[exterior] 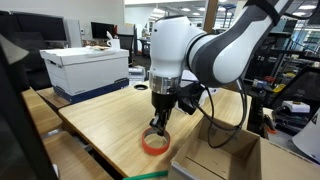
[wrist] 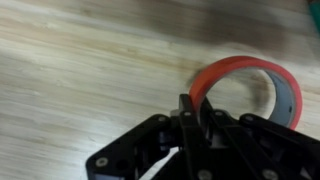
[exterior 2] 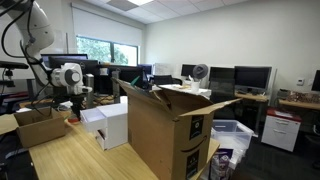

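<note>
One roll of red tape (exterior: 153, 149) is held just above the pale wooden worktop (exterior: 100, 115), near the worktop's front edge in an exterior view. In the wrist view the roll (wrist: 245, 64) appears as a single open ring, red on its outer band and grey on its inner wall, with bare wood grain of the worktop (wrist: 80, 60) showing through its centre. One gripper (exterior: 158, 125) points straight down at the roll, its tips at the ring's far rim. In the wrist view the gripper (wrist: 187, 108) meets the ring's left edge, where one dark finger (wrist: 187, 102) stands against the red band. The fingers are pinching the rim. The gripper hangs from one white robot arm (exterior: 200, 50) with black joints, which bends in from the upper right. One open cardboard box (exterior: 225, 155) stands just beside the roll at the worktop's near corner. One white lidded box (exterior: 90, 65) on a blue base sits well apart at the far end of the worktop. One green object (exterior: 145, 175) shows at the lower picture edge, too little of it in view to identify.
</note>
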`<move>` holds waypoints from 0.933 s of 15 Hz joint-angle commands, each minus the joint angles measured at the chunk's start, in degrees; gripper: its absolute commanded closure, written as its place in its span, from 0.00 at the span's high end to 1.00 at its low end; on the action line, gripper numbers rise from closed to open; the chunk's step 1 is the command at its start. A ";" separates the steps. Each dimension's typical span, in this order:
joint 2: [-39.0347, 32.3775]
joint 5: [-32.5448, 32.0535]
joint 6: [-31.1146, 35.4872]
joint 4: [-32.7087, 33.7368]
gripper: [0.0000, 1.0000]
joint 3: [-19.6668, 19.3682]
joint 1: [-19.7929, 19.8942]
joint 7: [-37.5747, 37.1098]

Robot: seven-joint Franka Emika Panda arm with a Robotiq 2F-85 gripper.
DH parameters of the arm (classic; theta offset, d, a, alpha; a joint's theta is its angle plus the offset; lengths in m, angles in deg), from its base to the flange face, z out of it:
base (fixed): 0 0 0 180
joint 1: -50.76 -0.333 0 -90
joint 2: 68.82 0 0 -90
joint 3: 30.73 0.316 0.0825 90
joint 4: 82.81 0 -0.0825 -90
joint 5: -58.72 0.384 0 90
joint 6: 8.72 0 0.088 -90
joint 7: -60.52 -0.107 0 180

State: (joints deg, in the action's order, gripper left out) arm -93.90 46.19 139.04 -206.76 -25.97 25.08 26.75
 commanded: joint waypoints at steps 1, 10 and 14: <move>3.55 1.70 -2.69 -1.09 0.05 1.18 0.90 2.56; 9.70 1.72 -9.65 0.73 0.04 2.20 4.26 8.27; 12.01 1.41 -11.34 0.94 0.05 2.53 6.54 12.91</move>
State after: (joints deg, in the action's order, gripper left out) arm -84.97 46.22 129.67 -204.84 -24.66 29.13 34.25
